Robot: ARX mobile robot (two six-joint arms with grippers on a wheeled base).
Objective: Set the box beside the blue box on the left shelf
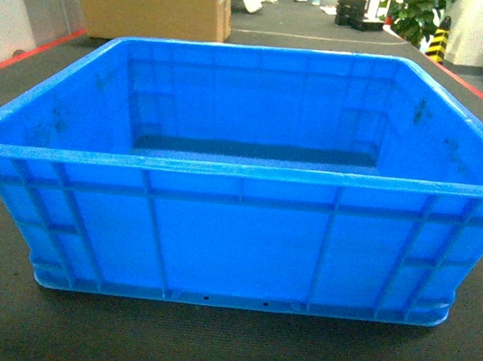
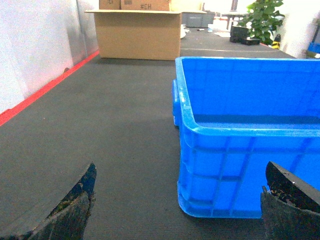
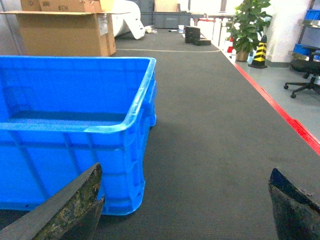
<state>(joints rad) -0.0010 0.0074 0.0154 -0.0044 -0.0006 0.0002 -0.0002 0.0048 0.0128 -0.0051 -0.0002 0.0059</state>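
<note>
The box (image 1: 236, 247) is a large bright-blue crate with ribbed walls, standing empty on the dark mat right in front of me and filling most of the head view. My left gripper (image 2: 180, 172) is open, level with the box's (image 2: 235, 165) near left corner, which sits between its dark fingertips (image 2: 82, 195). My right gripper (image 3: 185, 170) is open too, beside the near right corner of the box (image 3: 65, 150); its fingers span that corner. Neither gripper touches the box. The left shelf and the other blue box are out of view.
A brown cardboard carton (image 1: 151, 2) stands behind the box at the far left. A red floor line (image 2: 35, 95) and a pale wall (image 2: 30, 50) run along the left. On the right are another red line (image 3: 295, 125), a plant (image 3: 247, 25), a striped cone (image 3: 259, 50) and a chair (image 3: 307, 82).
</note>
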